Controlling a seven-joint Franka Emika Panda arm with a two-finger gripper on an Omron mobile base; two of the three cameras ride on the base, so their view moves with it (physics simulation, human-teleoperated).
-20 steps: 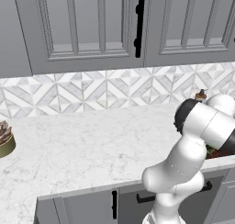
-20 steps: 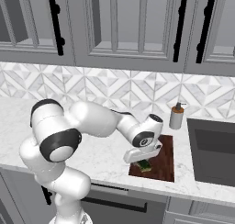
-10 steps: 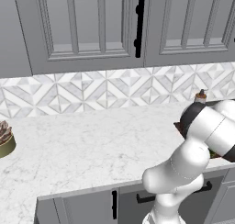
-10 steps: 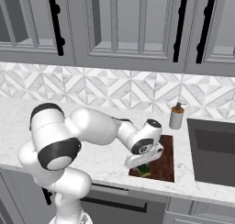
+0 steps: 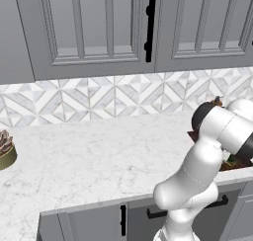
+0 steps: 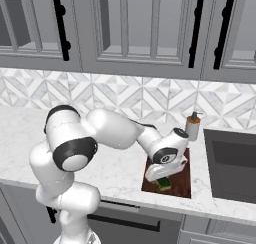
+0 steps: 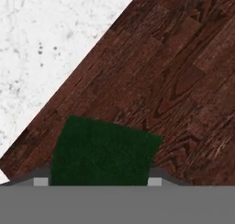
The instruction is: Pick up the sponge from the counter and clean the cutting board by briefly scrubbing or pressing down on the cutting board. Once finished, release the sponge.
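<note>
The dark reddish-brown cutting board (image 6: 179, 174) lies on the white marble counter (image 6: 115, 168), just left of the sink. My gripper (image 6: 162, 179) hangs low over the board's front part, shut on the sponge (image 6: 164, 183). In the hand view the sponge's dark green top (image 7: 103, 153) sits between my two fingertips (image 7: 41, 182), pressed close to the wood grain of the board (image 7: 174, 81). The counter (image 7: 46, 44) shows at the upper left there. In the left base view my arm hides most of the board (image 5: 193, 135).
A soap dispenser (image 6: 192, 127) stands behind the board against the tiled wall. The dark sink (image 6: 232, 163) opens right of the board. A small potted plant (image 5: 5, 151) sits at the counter's far left. Grey cabinets hang overhead.
My gripper has shifted slightly to the right with the sponge, over the board's front part.
</note>
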